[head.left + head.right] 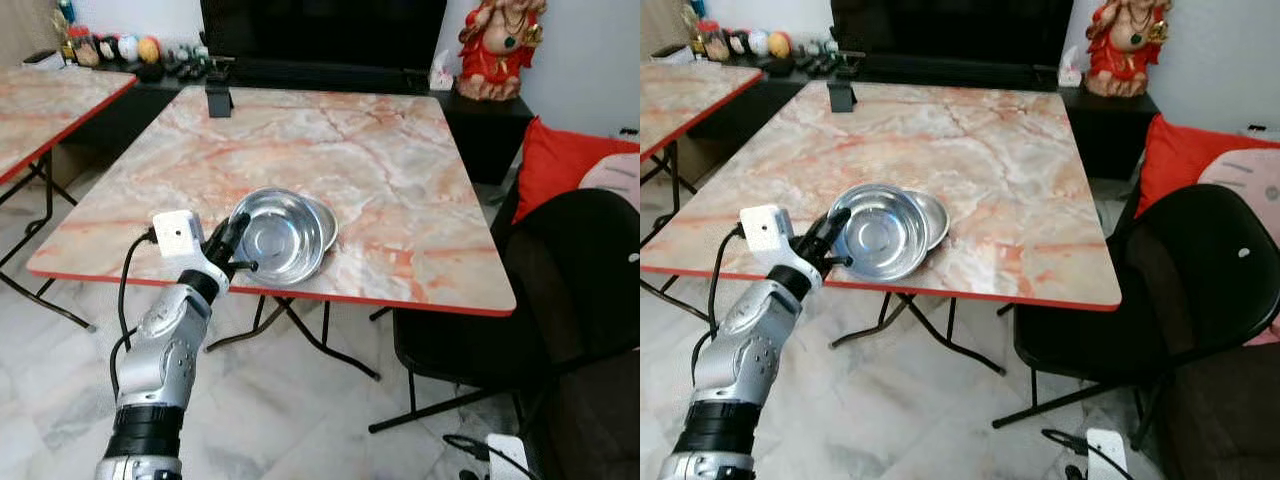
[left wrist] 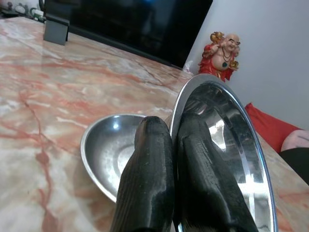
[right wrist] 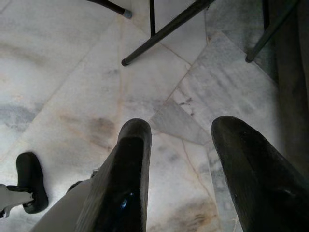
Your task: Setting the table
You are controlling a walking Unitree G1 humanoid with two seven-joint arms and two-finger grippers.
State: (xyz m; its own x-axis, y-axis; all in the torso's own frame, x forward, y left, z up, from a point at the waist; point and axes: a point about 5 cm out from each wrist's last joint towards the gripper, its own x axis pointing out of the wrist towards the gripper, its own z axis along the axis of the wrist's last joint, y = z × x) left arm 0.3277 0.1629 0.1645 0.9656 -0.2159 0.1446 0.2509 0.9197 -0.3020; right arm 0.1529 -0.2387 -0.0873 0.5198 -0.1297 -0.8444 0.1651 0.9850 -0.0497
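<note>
My left arm reaches up and forward to the near edge of the marble-topped table (image 1: pixel 400 170), left gripper (image 1: pixel 232 248) pinching the rim of a steel bowl (image 1: pixel 278 236) and tilting it up on edge. A second steel bowl (image 2: pixel 108 147) sits flat on the tabletop just behind it (partly overlapped). My right gripper (image 3: pixel 186 169) hangs over the tiled floor (image 3: pixel 72 82), fingers spread apart. I can read no labels or writing anywhere.

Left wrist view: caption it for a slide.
Left pincer clamps the tilted rim of a steel bowl above a second steel bowl on the marble-patterned table.
</note>
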